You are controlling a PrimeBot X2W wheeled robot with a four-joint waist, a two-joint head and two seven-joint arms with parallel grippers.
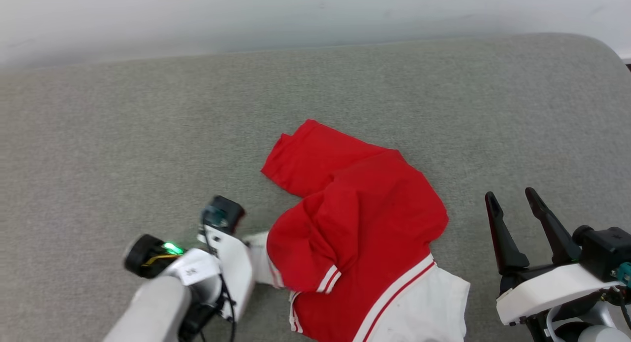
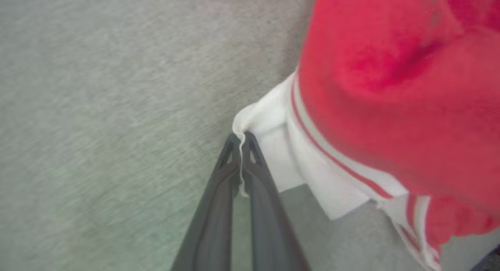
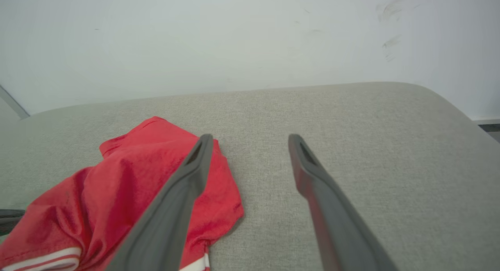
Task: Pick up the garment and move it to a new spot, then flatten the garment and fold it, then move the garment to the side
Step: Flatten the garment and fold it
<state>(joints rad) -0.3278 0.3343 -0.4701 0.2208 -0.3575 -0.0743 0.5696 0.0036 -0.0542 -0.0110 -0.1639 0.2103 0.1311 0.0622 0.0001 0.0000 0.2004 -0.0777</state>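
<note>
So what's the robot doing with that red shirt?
The robot is starting on a crumpled red shirt that lies on a grey cloth-covered table top. Its left gripper is shut on the edge of the white sleeve. The right gripper is open, beside the shirt and not touching it. The shirt is bunched up, not yet flattened.

A big grey cloth-covered top (image 1: 148,110) lies flat and wide, and it has a round corner (image 3: 433,95) at its far right. Right behind the grey top's far edge stands a plain white wall (image 3: 195,40). The wall has a few dark scuff marks (image 3: 391,41) up above that round corner.
</note>
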